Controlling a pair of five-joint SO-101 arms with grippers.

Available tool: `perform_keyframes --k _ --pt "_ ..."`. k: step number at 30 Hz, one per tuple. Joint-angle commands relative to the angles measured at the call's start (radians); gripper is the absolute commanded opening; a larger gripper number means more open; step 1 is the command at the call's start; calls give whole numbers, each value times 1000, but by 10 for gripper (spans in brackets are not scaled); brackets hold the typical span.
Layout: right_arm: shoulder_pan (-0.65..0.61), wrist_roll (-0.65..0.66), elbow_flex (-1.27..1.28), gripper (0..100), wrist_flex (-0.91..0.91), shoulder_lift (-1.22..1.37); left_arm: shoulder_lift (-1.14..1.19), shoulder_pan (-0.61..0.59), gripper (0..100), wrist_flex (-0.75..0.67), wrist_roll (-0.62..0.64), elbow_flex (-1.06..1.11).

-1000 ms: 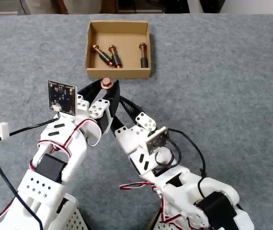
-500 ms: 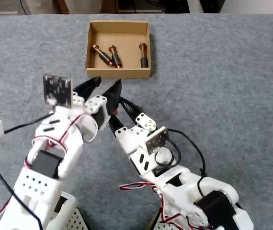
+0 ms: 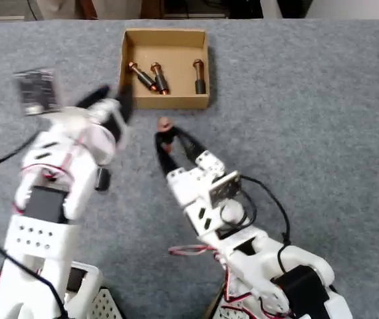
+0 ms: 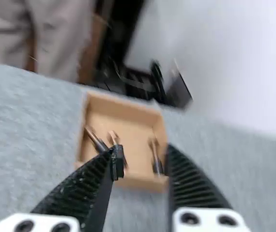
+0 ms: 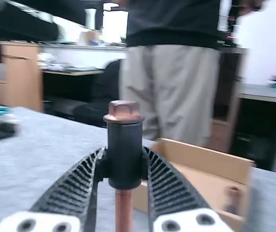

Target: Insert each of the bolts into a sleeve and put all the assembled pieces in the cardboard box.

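A: One change to log since a second ago?

B: Confirmed. Left gripper (image 4: pixel 145 157) pulled clear of the right gripper (image 3: pixel 167 143), after sitting close against it. Now off to the left, beside the cardboard box (image 3: pixel 165 101). Partly open, holding nothing.

A: Status of the fourth piece?

B: Held upright by the right gripper alone, clamped around the black sleeve (image 5: pixel 124 145). Copper bolt (image 5: pixel 123 111) seated head up, just short of the box's front wall. Judged assembled, with only placement remaining.

A: Box contents?

B: Three assembled pieces (image 3: pixel 159 78) lying flat on the floor. Two close together on one side, the third apart on the other. Bare floor between for a fourth.
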Motion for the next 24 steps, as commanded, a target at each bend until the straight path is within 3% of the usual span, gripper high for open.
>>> perform_keyframes --k 1,6,11,21,24 --pt "108 -6 -180 2 166 -4 7 -110 27 6 28 -107" --pt "171 -141 -521 2 539 5 15 -178 23 6 5 -123" --pt "168 -146 -825 4 930 51 15 -180 21 6 -129 -121" --pt "200 -146 -1225 6 1048 420 16 -181 25 6 -207 -114" --pt "199 -146 -1366 51 1140 532 16 -180 25 6 -209 -112"
